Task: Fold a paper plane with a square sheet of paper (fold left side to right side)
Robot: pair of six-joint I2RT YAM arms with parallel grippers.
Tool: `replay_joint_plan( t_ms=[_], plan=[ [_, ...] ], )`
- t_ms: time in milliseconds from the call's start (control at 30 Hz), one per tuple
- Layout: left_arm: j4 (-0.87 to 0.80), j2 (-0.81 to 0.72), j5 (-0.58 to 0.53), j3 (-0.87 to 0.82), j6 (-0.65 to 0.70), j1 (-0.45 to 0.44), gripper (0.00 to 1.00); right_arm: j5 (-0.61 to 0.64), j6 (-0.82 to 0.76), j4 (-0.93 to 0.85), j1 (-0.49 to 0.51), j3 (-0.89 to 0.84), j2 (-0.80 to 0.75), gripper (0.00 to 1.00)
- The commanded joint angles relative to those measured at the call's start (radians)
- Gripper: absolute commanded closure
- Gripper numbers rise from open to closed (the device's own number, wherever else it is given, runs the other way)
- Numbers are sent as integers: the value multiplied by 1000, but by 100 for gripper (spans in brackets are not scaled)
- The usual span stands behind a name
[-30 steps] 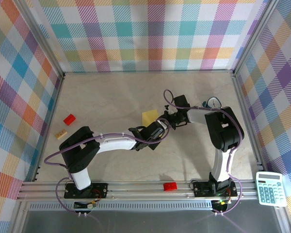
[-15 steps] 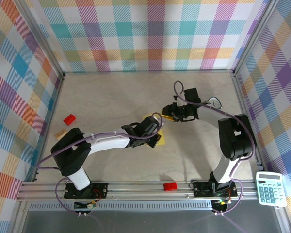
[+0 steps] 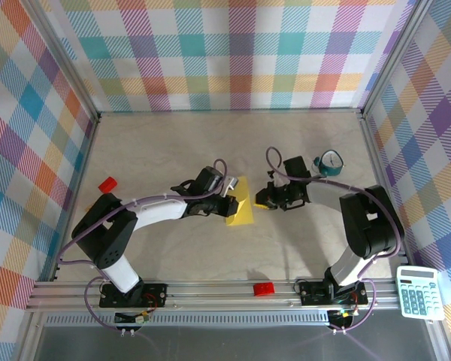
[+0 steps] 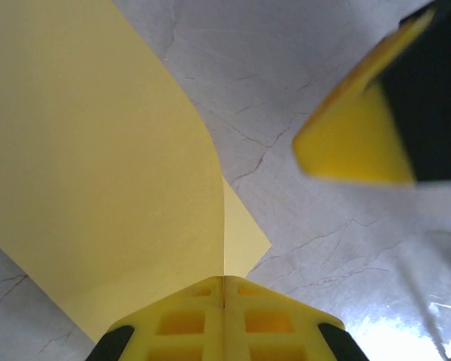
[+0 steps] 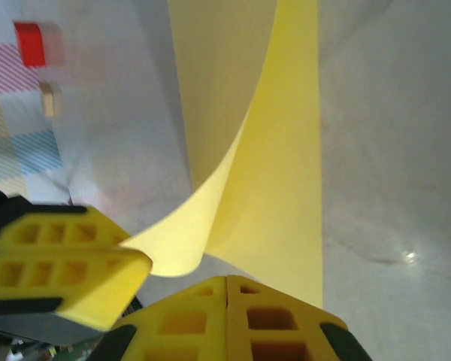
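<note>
The square sheet of paper (image 3: 243, 213) lies mid-table, yellow, its left part lifted and curled over toward the right. My left gripper (image 3: 231, 197) is shut on the raised edge, which runs into the closed seam (image 4: 224, 282). In the left wrist view the sheet (image 4: 98, 150) arches up above a flat lower layer. My right gripper (image 3: 261, 200) stands just right of the sheet, jaws shut (image 5: 227, 280) with nothing in the seam. The right wrist view has the flat part of the sheet (image 5: 286, 150) ahead, and the left fingers (image 5: 68, 267) pinching the curl.
A red brick (image 3: 107, 184) sits at the far left, a teal clock behind the right arm. Another red brick (image 3: 264, 289) rests on the front rail, a calculator (image 3: 417, 292) off the right corner. A tan block (image 5: 49, 98) lies near the left brick.
The left gripper rose a little and turned with the sheet's edge, and the flap now arches over the sheet. The right gripper came nearer, down beside the sheet's right edge.
</note>
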Motion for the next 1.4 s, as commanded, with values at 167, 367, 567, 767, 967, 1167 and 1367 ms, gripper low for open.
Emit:
replay_joint_plan(
  t_ms=[167,367,567,767,967,1167,1367],
  plan=[
    [-33,-18,111,-15,23,24,100,57,-15,29,88,-30,58,100],
    [-30,-13,105,-18,10,36,100,93,-25,17,121,-31,98,100],
    [-37,0,98,-10,3,40,100,139,-38,-1,137,-40,111,100],
    [-94,16,97,12,34,55,100,173,-52,-24,151,-48,126,100],
    [-137,48,101,38,61,75,100,193,-60,-45,164,-41,143,100],
    [-154,82,87,58,70,90,100,201,-62,-53,171,-33,151,100],
    [-180,107,63,78,82,98,100,209,-69,-75,176,-18,157,100]
  ],
)
